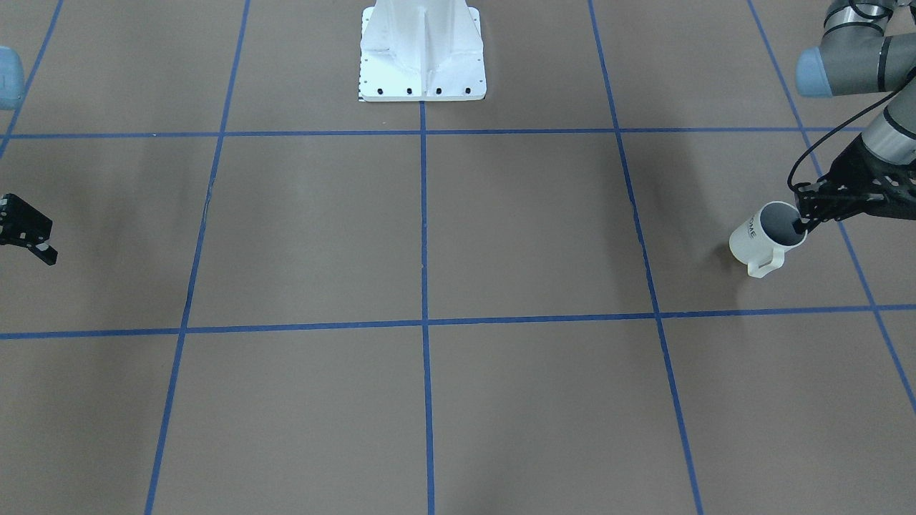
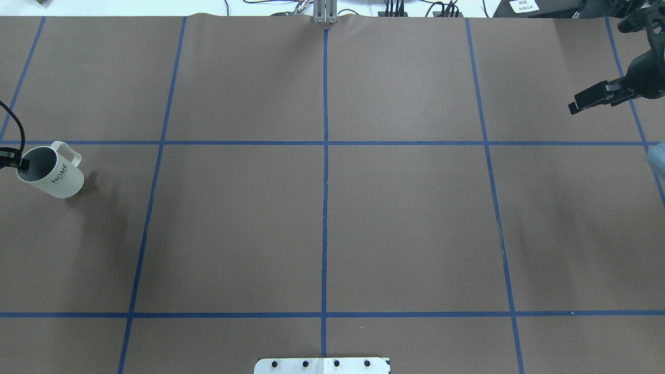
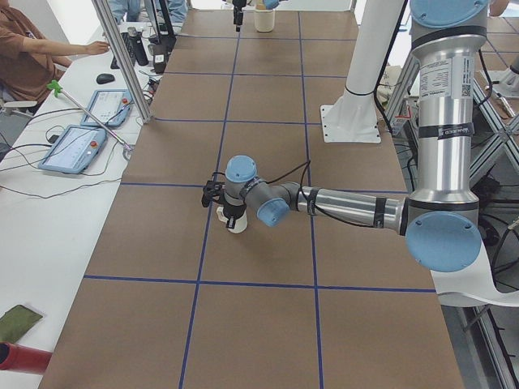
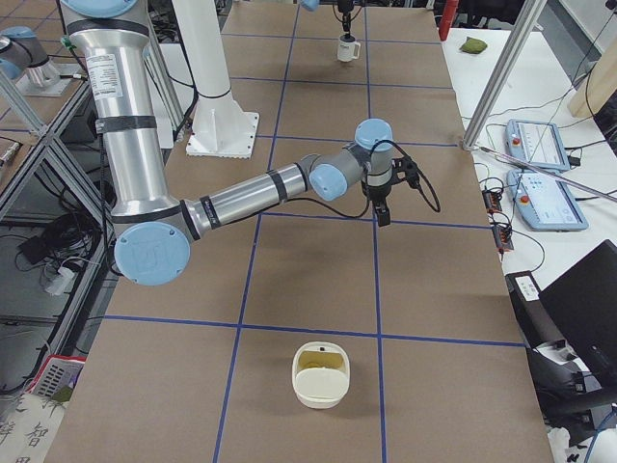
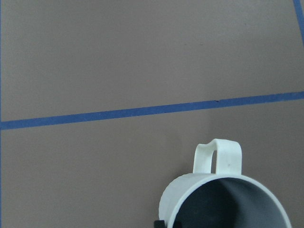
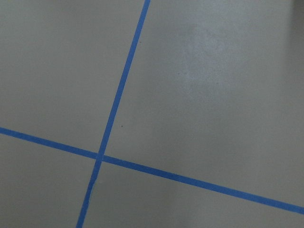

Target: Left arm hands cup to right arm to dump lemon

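Cup (image 1: pixel 751 239) hangs tilted, left gripper (image 1: pixel 800 227) pinching only its rim, so it might slip mid-handover. Right gripper (image 2: pixel 597 98) sits far off, can't tell its opening.

Left arm (image 3: pixel 349 207) is stretched out low and nearly level, forearm well away from the base. Its wrist is bent so the left gripper (image 1: pixel 803 223) points down, with one finger inside the cup (image 1: pixel 755 236) and the other outside, pinching the rim. Right arm (image 4: pixel 251 198) reaches out much the same on the opposite side, right gripper (image 2: pixel 584 101) pointing down too. Honestly can't make out if its fingers are apart.
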### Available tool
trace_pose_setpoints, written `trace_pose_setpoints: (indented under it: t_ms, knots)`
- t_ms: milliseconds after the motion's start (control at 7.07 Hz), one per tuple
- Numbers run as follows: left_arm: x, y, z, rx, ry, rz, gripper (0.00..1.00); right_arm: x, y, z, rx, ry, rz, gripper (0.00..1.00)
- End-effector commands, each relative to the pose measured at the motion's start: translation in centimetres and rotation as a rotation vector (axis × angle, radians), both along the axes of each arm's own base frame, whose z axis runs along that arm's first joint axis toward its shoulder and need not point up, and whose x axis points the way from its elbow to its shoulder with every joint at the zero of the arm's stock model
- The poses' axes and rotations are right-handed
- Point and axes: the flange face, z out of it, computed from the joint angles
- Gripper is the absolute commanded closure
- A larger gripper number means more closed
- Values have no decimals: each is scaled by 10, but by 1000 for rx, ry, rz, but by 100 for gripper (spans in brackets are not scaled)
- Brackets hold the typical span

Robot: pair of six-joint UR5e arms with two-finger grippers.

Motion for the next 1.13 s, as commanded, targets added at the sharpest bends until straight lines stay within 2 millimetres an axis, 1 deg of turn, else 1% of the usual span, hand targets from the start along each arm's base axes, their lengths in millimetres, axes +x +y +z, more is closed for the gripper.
trace_pose_setpoints:
  t_ms: [0,141,283,424,566,707,848,990]
  knots:
    - [3,1,0,-4,-1,6,100,0,1,2,-4,0,0,1]
    - [10,3,2,-8,-3,21,100,0,1,3,-5,1,-2,1]
    - [11,4,2,-11,-1,25,100,0,1,2,-10,3,-1,1]
    - [12,4,8,-19,-6,28,97,0,1,-3,-22,8,-2,1]
    - [12,4,8,-21,-5,29,65,0,3,-7,-20,5,-3,1]
    - [12,3,7,-14,-6,31,1,1,5,-9,-24,7,-3,1]
    - [11,4,3,-11,-1,30,0,4,4,-10,-21,6,3,1]
    - [7,5,-4,-2,10,28,0,14,2,-9,-24,7,20,1]
